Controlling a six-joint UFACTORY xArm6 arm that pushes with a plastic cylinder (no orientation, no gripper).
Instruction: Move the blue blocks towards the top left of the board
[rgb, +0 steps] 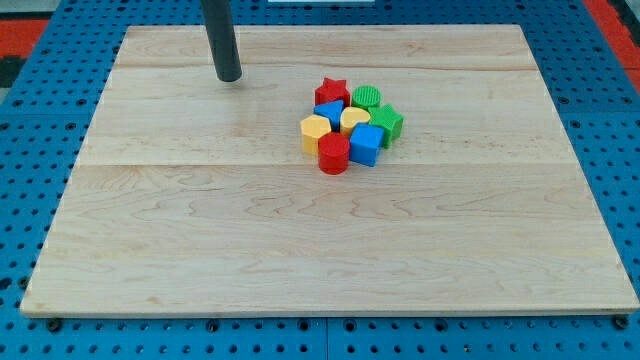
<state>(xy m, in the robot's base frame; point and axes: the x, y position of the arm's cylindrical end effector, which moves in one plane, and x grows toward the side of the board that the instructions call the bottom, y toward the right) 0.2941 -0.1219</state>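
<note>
Camera view: My tip (229, 77) rests on the far-left part of the wooden counter (200, 240), well apart from the block cluster to its right. No end effector is fitted, so no released or clenched state applies.

The cluster sits right of centre, blocks packed touching or just beside one another. Far row: red star (332, 92), green cylinder (366, 97). Middle row: yellow block (316, 130), blue block (331, 112), yellow heart (354, 119), green block (387, 122). Near row: red cylinder (334, 155), blue cube (366, 145). Both blue blocks lie inside the cluster.
</note>
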